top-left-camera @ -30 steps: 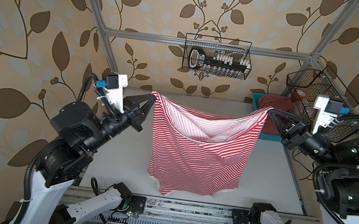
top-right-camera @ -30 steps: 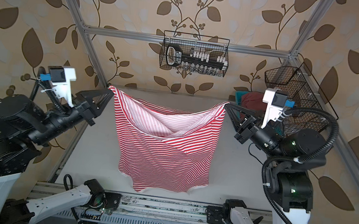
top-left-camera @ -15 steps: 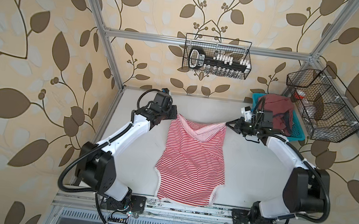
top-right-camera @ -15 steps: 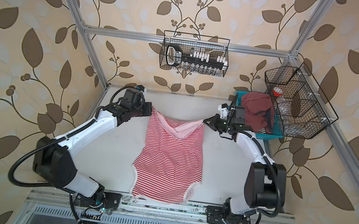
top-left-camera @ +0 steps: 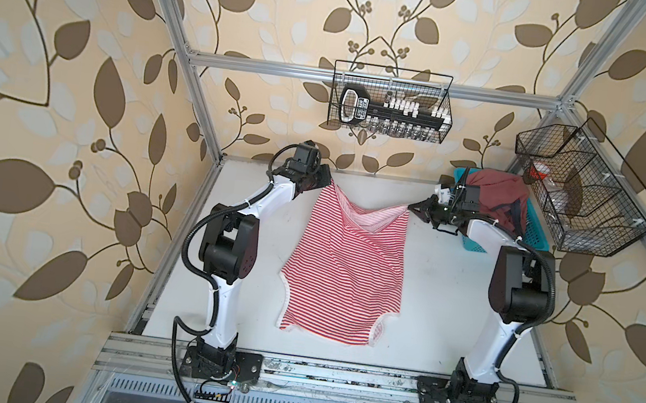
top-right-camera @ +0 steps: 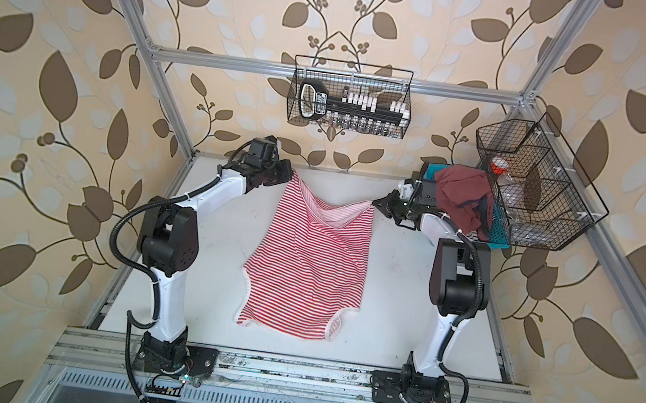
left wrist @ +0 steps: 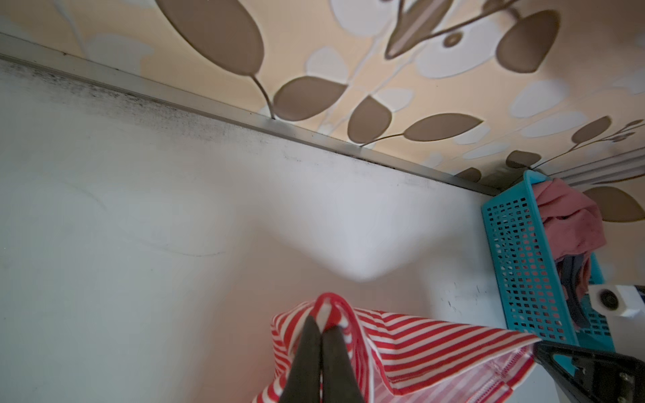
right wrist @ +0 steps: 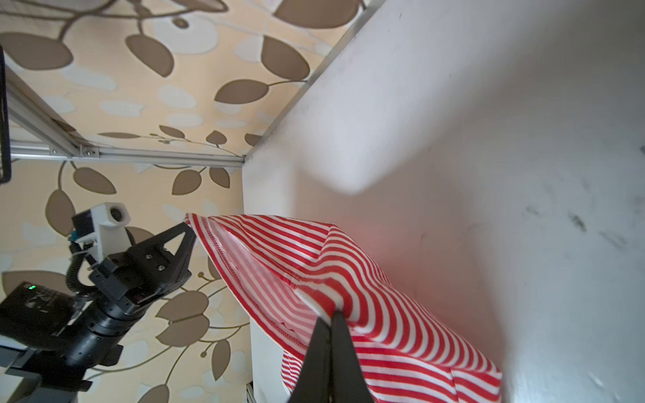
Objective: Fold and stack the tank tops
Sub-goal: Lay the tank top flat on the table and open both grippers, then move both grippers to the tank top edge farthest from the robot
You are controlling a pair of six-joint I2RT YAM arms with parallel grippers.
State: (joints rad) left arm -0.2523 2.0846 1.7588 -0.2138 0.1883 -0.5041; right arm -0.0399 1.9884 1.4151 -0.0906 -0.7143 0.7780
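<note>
- The striped top: red-and-white, spread across the middle of the counter, far corners raised, hem sagging between them, straps at the near end.
- The red top: crumpled in a teal basket, far right.

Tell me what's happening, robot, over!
Left gripper shut on striped tank top, right gripper shut on its other corner. Far edge lifted, near end on table. Red top in blue basket. Nothing blocking.

tank top ctr table | 2nd top in bin rear R
</note>
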